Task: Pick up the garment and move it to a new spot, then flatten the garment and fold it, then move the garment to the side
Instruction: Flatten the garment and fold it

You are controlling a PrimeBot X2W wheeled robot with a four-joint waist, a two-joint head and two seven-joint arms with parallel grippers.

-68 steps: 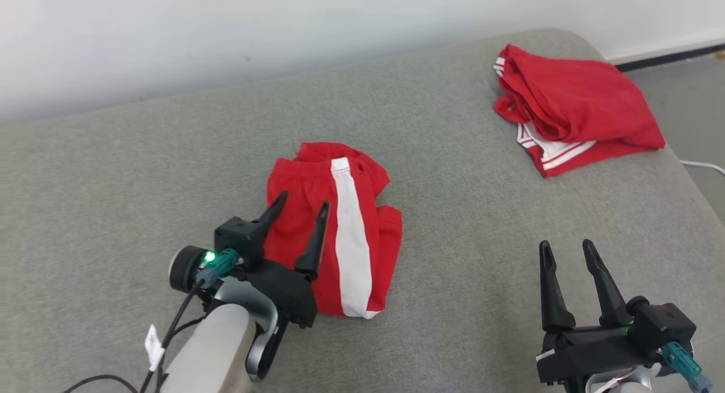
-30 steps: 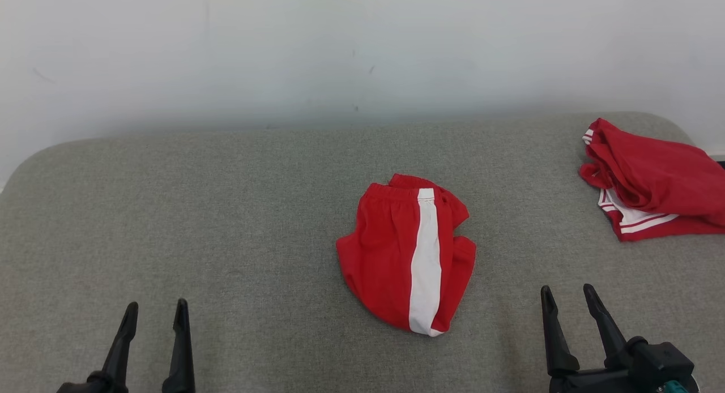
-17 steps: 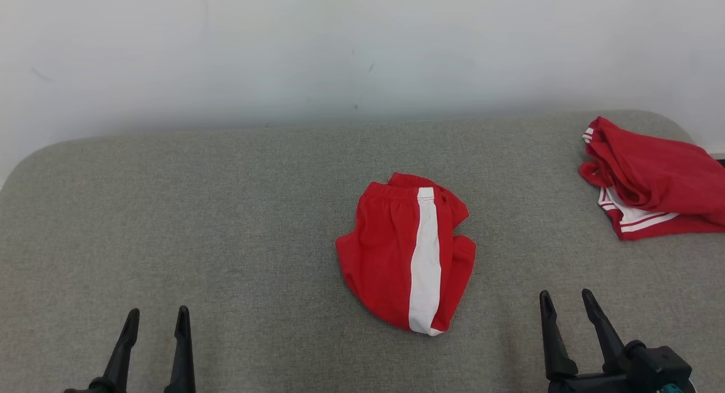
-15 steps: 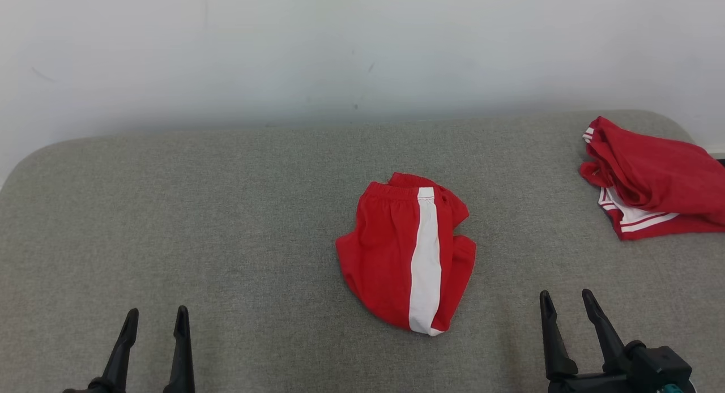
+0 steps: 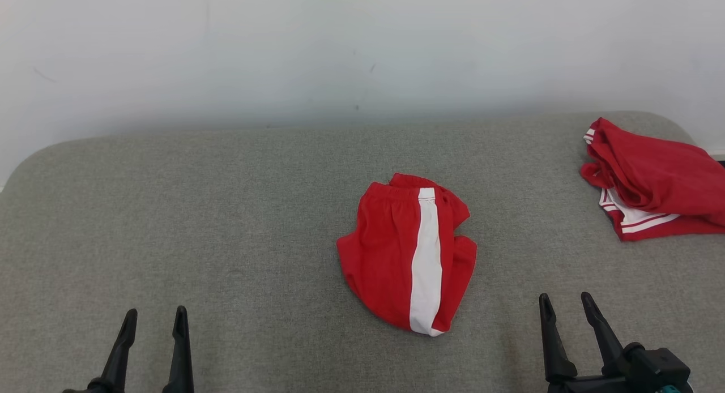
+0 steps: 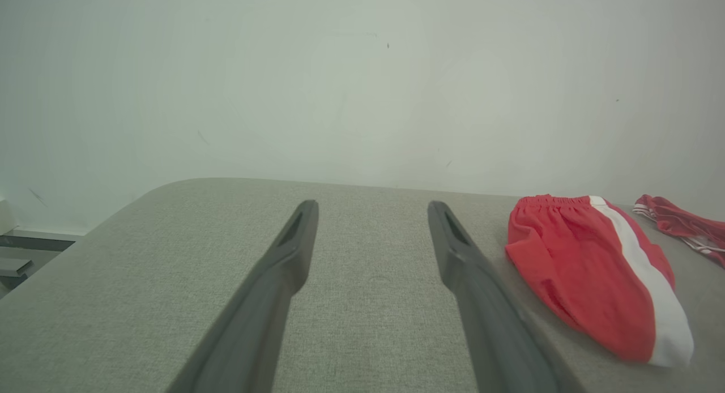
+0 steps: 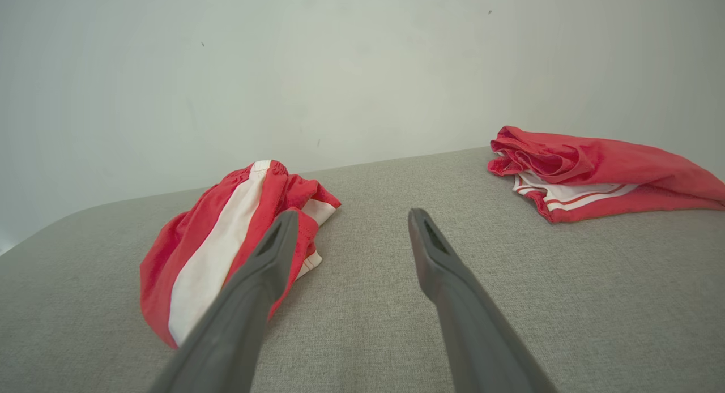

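Red shorts (image 5: 408, 257) lie folded on the grey cushion (image 5: 226, 212), a second red garment (image 5: 651, 172) far right; my left gripper (image 5: 156, 311) and right gripper (image 5: 564, 297) hover near, both wide, empty

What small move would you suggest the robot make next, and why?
Probably ease the open right gripper toward the folded red shorts with a white stripe: they lie untouched in the middle of the grey fabric cushion, so only the shift aside seems left.
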